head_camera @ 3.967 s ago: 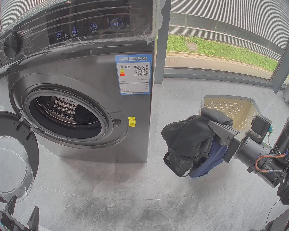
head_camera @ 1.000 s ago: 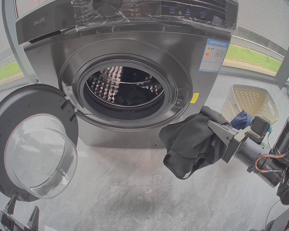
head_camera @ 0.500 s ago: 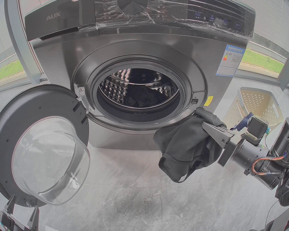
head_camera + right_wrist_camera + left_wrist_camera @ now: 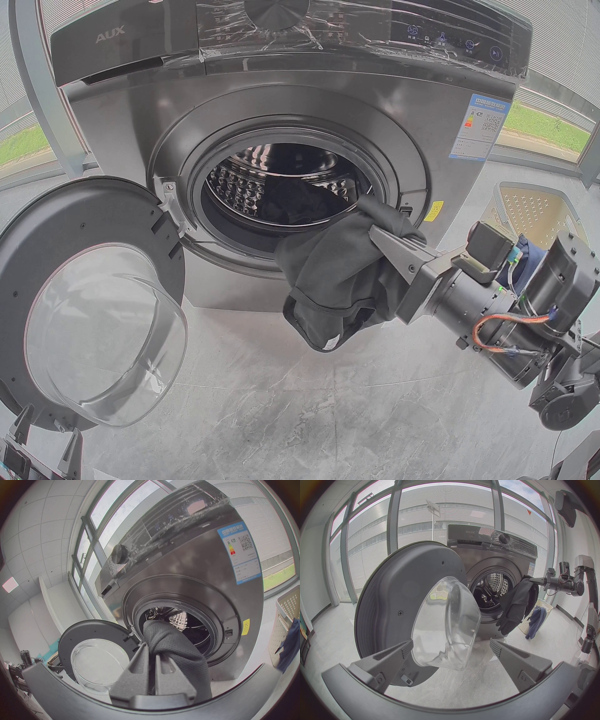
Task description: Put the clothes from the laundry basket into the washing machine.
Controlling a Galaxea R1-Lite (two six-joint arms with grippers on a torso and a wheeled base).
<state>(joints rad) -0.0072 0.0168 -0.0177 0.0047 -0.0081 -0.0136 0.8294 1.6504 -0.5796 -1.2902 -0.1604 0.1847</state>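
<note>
Right pincer (image 4: 376,232) clamped together on the dark grey garment (image 4: 331,275), gripping its top fold. The rest hangs below in a loose bunch, hem sagging toward the floor. The pincer sits just at the lower right rim of the drum opening (image 4: 284,187) of the washing machine (image 4: 300,100). The top of the garment overlaps that rim, with the bulk outside and below.

Key relation: the opening lies ahead and to the robot's left of the pincer, and the garment's long axis runs vertical. Judged next move is to push forward-left into the drum, lifting enough for the hanging tail to clear the lower rim. The likely risk is the tail snagging there.

A dark cloth (image 4: 294,201) already lies in the drum. Door (image 4: 81,300) is swung wide to the left.

Left pincer (image 4: 451,642) has fingers apart, holding nothing, low by the door and well apart from the garment, so the right arm is nearer.

Laundry basket (image 4: 537,209) is beyond the right arm. A blue garment (image 4: 535,622) is draped over its edge, not yet loaded.
</note>
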